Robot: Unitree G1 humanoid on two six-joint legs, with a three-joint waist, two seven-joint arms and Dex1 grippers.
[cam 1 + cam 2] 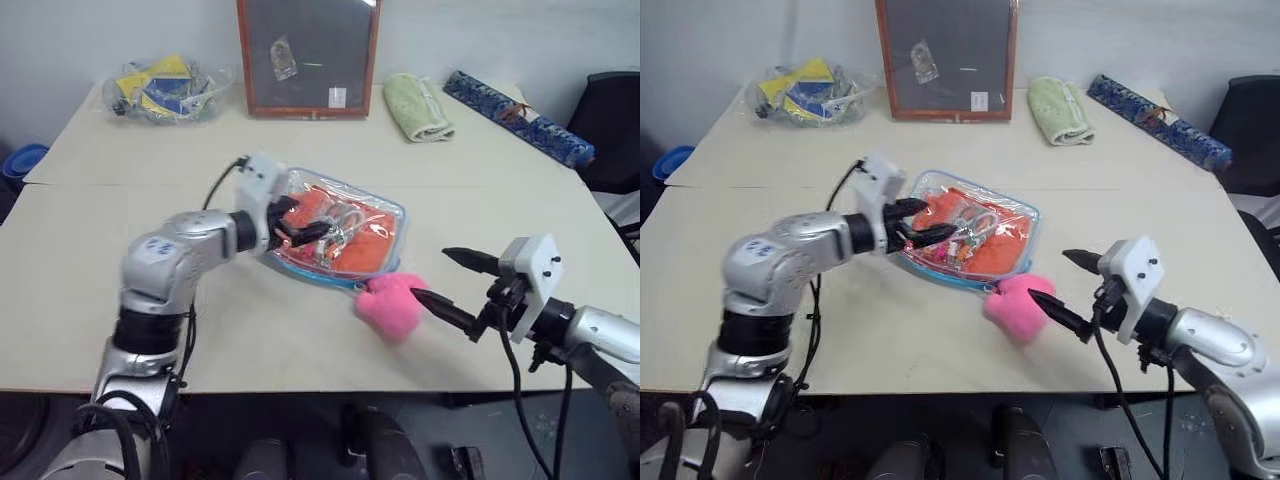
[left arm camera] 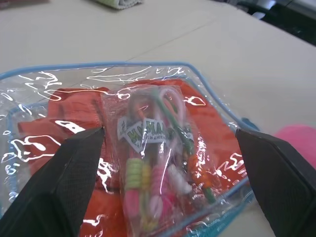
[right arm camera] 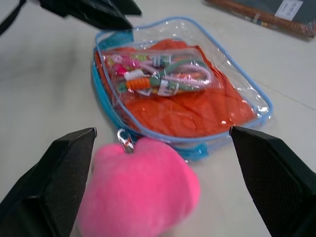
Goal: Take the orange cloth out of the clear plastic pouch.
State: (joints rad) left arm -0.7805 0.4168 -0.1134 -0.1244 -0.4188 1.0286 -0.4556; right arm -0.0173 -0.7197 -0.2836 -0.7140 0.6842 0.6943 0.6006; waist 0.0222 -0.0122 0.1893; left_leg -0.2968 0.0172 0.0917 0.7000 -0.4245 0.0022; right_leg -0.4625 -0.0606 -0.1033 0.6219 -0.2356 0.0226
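Right gripper (image 1: 443, 277) nearest, fingers wide apart, holds nothing, tips just beside pink plush ball (image 1: 390, 305). Ball hangs on near corner of clear plastic pouch (image 1: 389, 218), flat on table (image 1: 300, 340). Orange cloth (image 3: 192, 113) inside pouch, under small packet of colourful bits (image 2: 153, 168). Left gripper (image 1: 303, 223) spread wide over pouch's left end, holds nothing. Far back: green towel (image 1: 417, 106), framed board (image 1: 308, 55).

A pale beige table (image 1: 300, 330) carries everything. Mid-table lies the clear plastic pouch (image 1: 385, 215), a pink plush ball (image 1: 390, 305) touching its near corner. Along the far edge: a bag of yellow and blue items (image 1: 160, 90), a framed board (image 1: 308, 55), a green towel (image 1: 418, 107), a long blue patterned roll (image 1: 520, 117).
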